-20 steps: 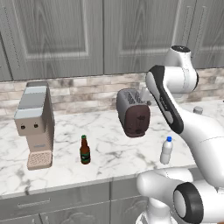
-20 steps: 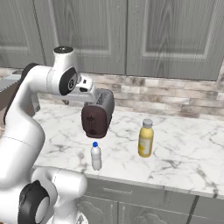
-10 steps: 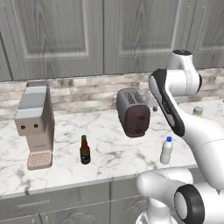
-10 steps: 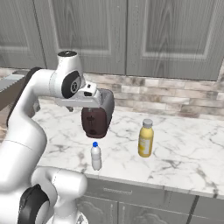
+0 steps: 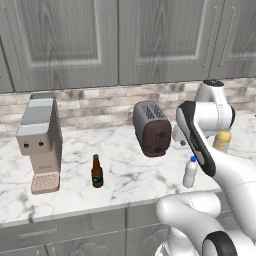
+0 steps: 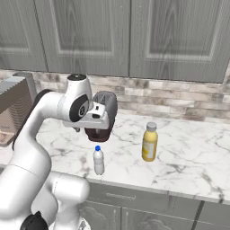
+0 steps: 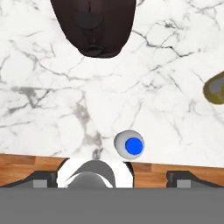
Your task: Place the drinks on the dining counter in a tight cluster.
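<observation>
Left base view, desk: marble worktop under grey cabinets, carrying everything below.
Coffee machine: far left, upright.
Toaster: dark, near the brick wall, behind the water bottle.
Juice bottle: yellow liquid inside, pale cap on, standing right of the toaster.
Beer bottle: dark brown, upright, near the coffee machine.
Water bottle: clear, blue cap on, by the front edge.
Hand: jaws wide apart, empty, looking down over the water bottle.
</observation>
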